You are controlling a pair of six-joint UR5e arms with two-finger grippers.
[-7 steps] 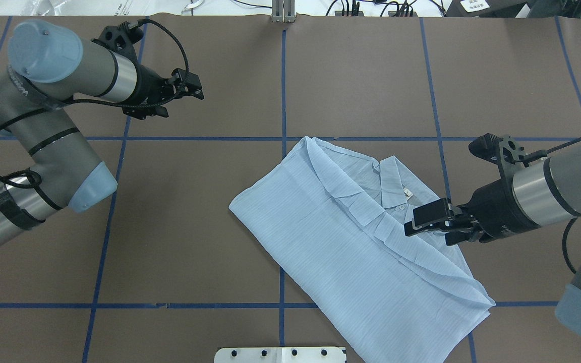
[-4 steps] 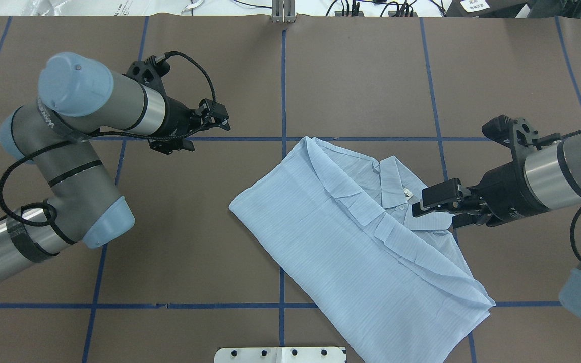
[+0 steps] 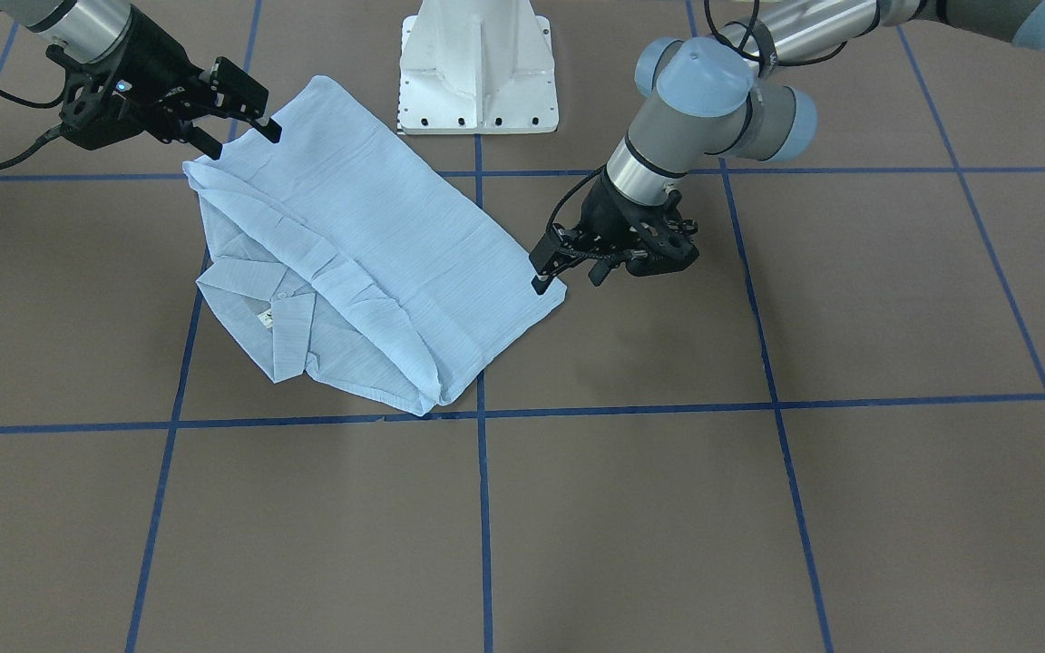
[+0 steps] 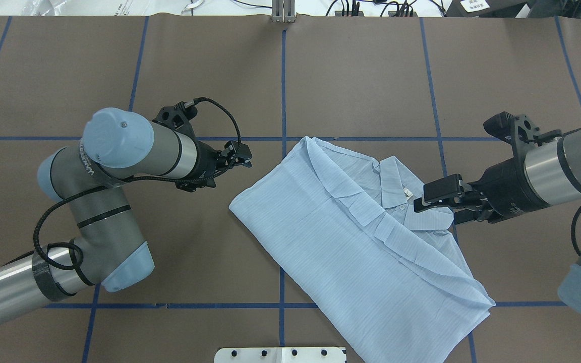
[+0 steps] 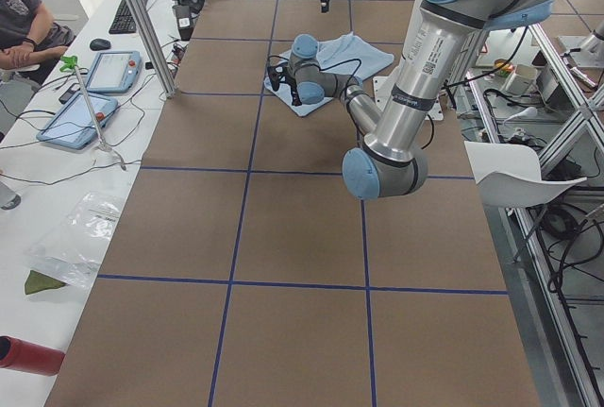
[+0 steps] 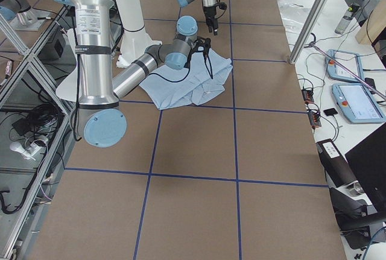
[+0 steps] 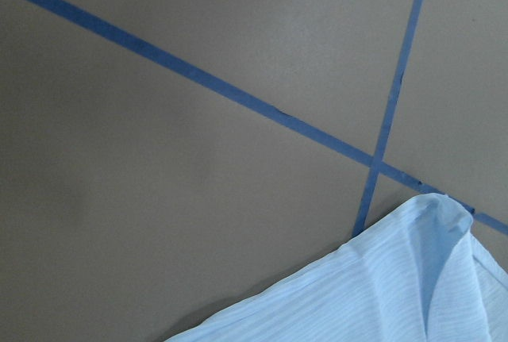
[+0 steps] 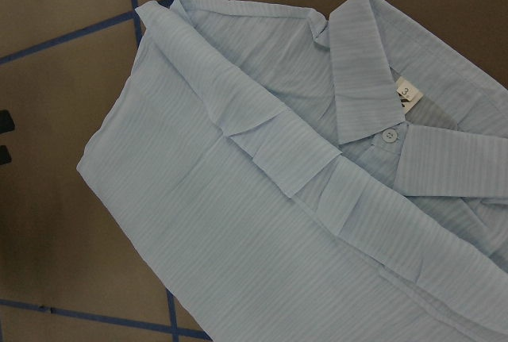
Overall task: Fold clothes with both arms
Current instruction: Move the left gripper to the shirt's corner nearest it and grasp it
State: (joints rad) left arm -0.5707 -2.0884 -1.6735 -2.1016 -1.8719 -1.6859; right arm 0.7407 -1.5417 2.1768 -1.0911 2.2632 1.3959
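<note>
Plainly, the left tool [image 4: 242, 156] has its fingers spread with nothing between them. It sits low beside the corner of the shirt [image 4: 341, 237] on the robot's left, and I cannot tell whether it touches the cloth. The right tool [image 4: 434, 206], also spread and empty, hangs over the collar [image 4: 391, 181] side. The light-blue shirt lies folded, slantwise on the brown bench [image 4: 361, 75], with its white neck label [image 4: 407, 192] facing up, across blue tape lines [image 4: 283, 75].
</note>
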